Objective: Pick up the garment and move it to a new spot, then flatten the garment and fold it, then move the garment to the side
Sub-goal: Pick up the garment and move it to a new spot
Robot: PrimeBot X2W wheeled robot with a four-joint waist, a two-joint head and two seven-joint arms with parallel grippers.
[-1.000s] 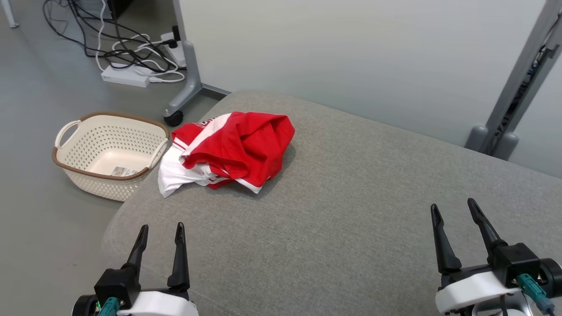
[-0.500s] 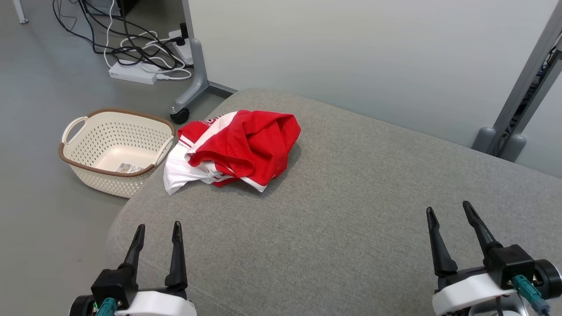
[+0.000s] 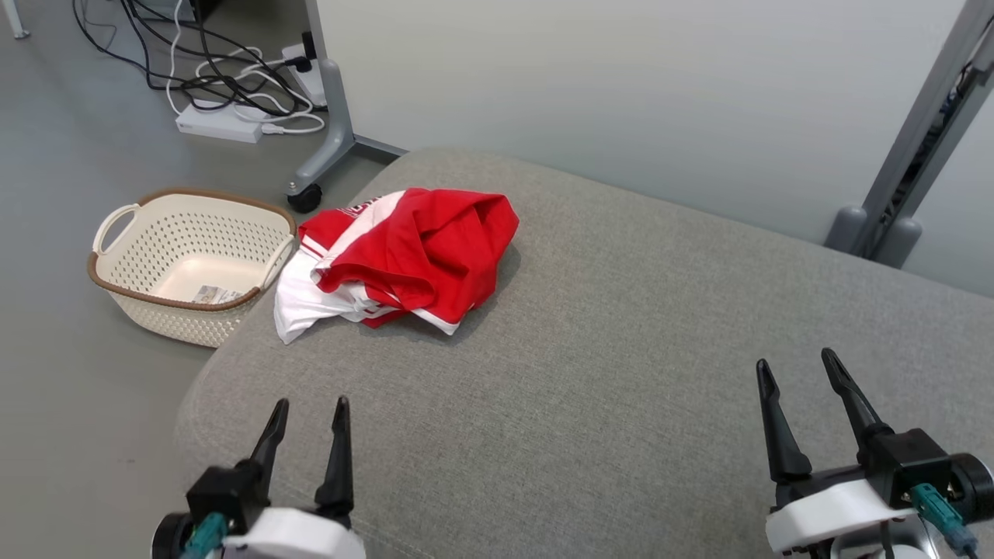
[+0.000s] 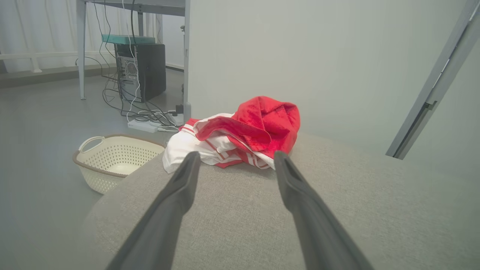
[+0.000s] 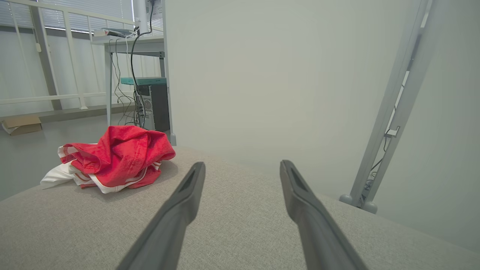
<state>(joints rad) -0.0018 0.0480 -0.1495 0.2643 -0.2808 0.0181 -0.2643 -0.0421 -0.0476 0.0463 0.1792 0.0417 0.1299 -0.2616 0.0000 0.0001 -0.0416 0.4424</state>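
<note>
Grey floor [image 3: 70, 435] runs down the left of the head view, and a pale partition wall [image 3: 621, 93] stands across the back on a grey foot with a black castor [image 3: 304, 198]. Most of the foreground is a broad, padded surface covered in grey fabric [image 3: 621, 349], perhaps a mattress or a large cushion, with a rounded near-left corner. A slanted grey metal post [image 3: 916, 132] rises at the far right.

On the floor, just beside the padded surface's left edge, sits a cream perforated laundry basket [image 3: 171, 324] with a brown rim and loop handles; a small paper label lies on its bottom.

The red and white garment [image 3: 419, 256] lies crumpled in a heap at the far-left part of the padded surface, near the edge closest to the basket, a white portion spilling toward that edge.

The left pincer [image 3: 311, 402] hovers over the near-left corner, released, its two dark fingers spread and empty, pointing toward the garment and well apart from it. The right pincer [image 3: 796, 359] hangs at the near right, likewise released and empty, far from the garment.

A tangle of black and white cables [image 3: 233, 78] and a white power strip [image 3: 210, 124] lie on the floor beyond the basket.
</note>
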